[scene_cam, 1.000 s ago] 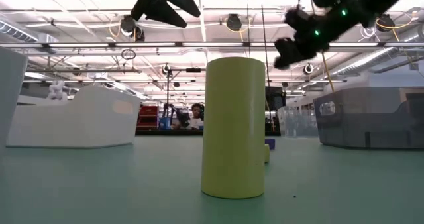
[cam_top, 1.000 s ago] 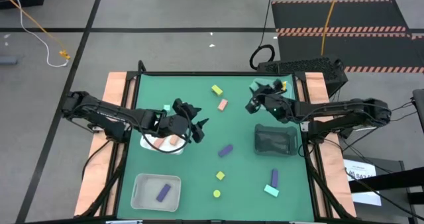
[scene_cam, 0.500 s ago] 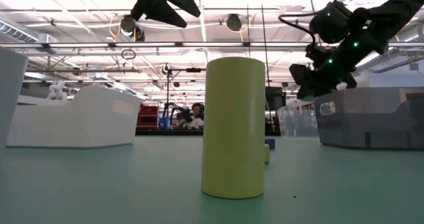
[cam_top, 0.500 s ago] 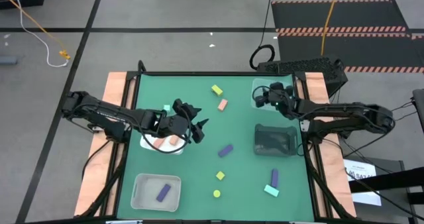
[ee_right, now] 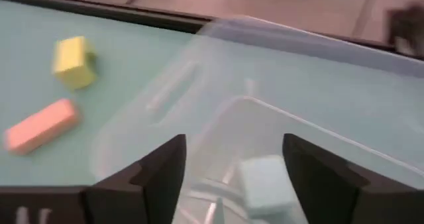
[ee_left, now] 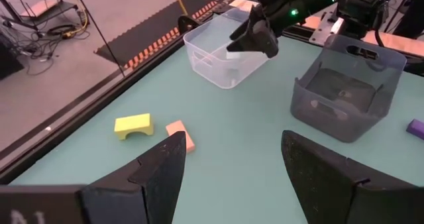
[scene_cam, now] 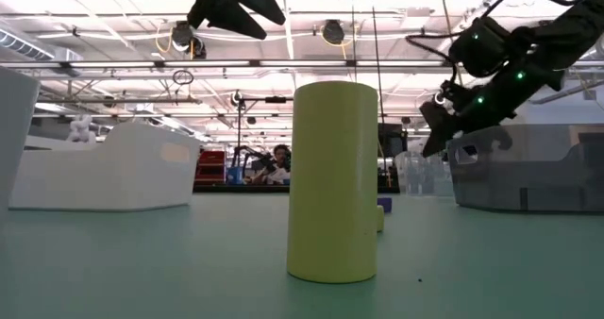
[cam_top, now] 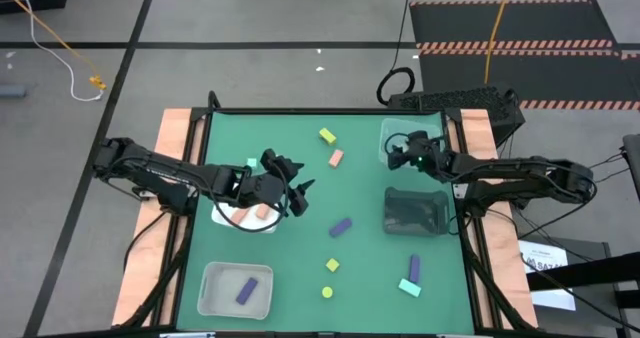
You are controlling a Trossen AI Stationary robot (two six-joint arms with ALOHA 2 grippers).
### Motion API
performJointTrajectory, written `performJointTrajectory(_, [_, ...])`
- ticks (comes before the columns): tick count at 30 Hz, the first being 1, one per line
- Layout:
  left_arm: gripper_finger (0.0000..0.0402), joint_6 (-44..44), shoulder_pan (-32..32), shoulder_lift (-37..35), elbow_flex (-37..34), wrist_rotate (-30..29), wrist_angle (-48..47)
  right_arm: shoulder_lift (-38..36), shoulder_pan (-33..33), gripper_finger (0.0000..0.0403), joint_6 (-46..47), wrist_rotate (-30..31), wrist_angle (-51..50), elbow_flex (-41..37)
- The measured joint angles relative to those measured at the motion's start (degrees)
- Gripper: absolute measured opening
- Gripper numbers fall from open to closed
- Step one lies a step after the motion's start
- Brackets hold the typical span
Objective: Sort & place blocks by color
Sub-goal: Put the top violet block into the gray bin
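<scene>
My right gripper (ee_right: 232,144) stands open above the clear tray (cam_top: 410,138) at the table's far right. A mint green block (ee_right: 265,184) shows inside that tray below its fingers, touching neither. My left gripper (cam_top: 297,198) hangs open in the air beside the white tray (cam_top: 232,218), which holds pink blocks (cam_top: 262,213). Loose on the green table lie a yellow arch block (cam_top: 327,135), a pink bar (cam_top: 336,158), a purple bar (cam_top: 341,226), a yellow cube (cam_top: 332,265), a yellow cylinder (cam_top: 327,292), a purple bar (cam_top: 414,268) and a mint block (cam_top: 409,287).
A dark grey tray (cam_top: 415,210) stands just on the near side of the clear one. A pale tray (cam_top: 215,303) at the near left holds a purple block (cam_top: 246,291). The yellow cylinder (scene_cam: 330,182) fills the middle of the low view.
My right gripper has moved a little toward the table's right edge and come down over the clear tray.
</scene>
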Motion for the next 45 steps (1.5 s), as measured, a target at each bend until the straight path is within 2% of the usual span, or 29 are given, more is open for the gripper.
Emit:
performJointTrajectory(7, [0.0250,1.0,0.5,0.0,0.0,0.0,0.0,-0.4,0.0,0.0269,-7.1,-13.8,15.6,0.0])
performJointTrajectory(9, [0.0250,0.8,0.9,0.0,0.0,0.0,0.0,-0.4,0.4,0.0270,-7.4,-16.8,16.7,0.7])
performJointTrajectory(11, [0.0250,0.7,1.4,0.0,0.0,0.1,0.0,-0.4,1.2,0.0270,-8.3,-18.6,16.1,1.6])
performJointTrajectory(14, [0.0250,0.7,2.3,0.0,0.0,0.8,0.0,-0.1,3.7,0.0271,-14.9,-21.3,14.4,3.8])
performJointTrajectory(19, [0.0250,0.7,3.6,0.0,0.0,3.1,-0.2,1.9,8.8,0.0271,-21.3,-21.5,3.6,10.1])
performJointTrajectory(23, [0.0250,0.0,3.9,0.0,0.0,3.2,-1.7,6.3,13.4,0.0271,-27.1,-23.0,-2.5,13.9])
performJointTrajectory(27, [0.0250,-0.8,3.9,0.0,0.0,3.3,-3.8,12.2,16.6,0.0271,-30.4,-32.1,-2.3,16.6])
performJointTrajectory(30, [0.0250,-2.4,3.7,0.0,0.0,3.3,-6.3,16.6,18.5,0.0271,-31.8,-36.2,-2.2,18.6])
performJointTrajectory(36, [0.0250,-6.9,3.4,0.0,0.0,5.0,-11.9,23.8,22.4,0.0271,-35.2,-40.8,-2.3,21.3])
performJointTrajectory(45, [0.0250,-8.4,2.1,0.0,0.0,8.0,-13.4,33.3,29.0,0.0263,-36.3,-40.9,-2.2,27.4])
